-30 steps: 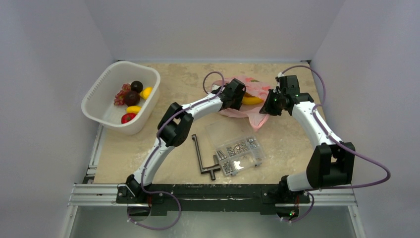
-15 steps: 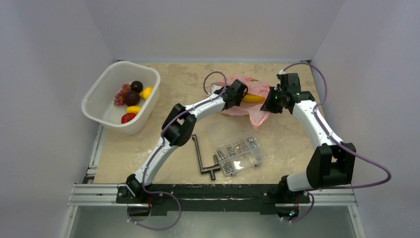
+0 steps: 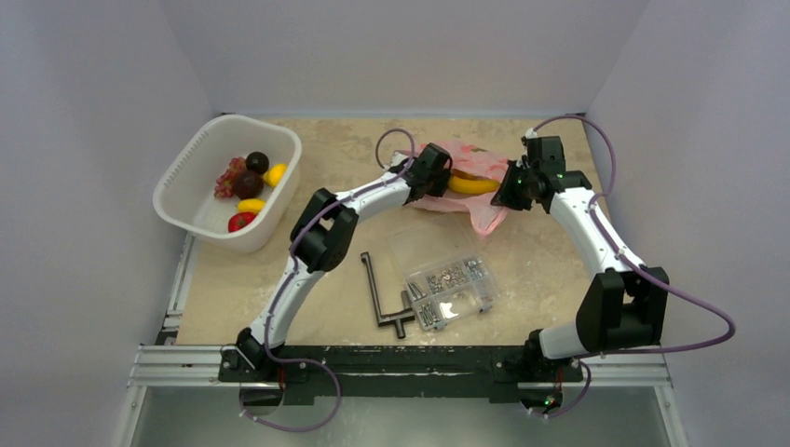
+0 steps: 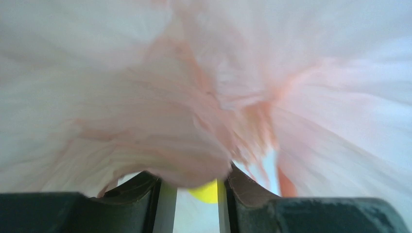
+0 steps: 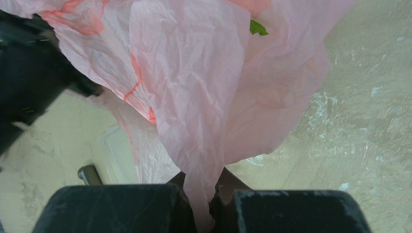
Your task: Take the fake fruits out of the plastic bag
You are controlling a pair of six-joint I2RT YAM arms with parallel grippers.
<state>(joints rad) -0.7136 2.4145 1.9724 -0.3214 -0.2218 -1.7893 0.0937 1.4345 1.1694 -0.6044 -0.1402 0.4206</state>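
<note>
Since the jaws of my left claw (image 4: 192, 183) stand narrow around a yellow piece that the overhead view shows to be the banana (image 3: 471, 184), I judge it gripped, though the wrist camera leaves a sliver of light on one side. My right claw (image 5: 204, 196) is closed on a hanging fold of the plastic bag (image 5: 194, 97), holding it up a little right of the middle of the bench (image 3: 345, 140). The banana lies at the bag's mouth, still inside it. Six fruits (image 3: 248, 183) already sit in the white basket (image 3: 200, 182) at far left, so most of the job looks done. The banana is left, and perhaps more. The right wrist and overhead views show a green scrap (image 5: 257, 27) through the pink film, and I cannot tell whether it is a fruit. Only the overhead view shows the basket.
</note>
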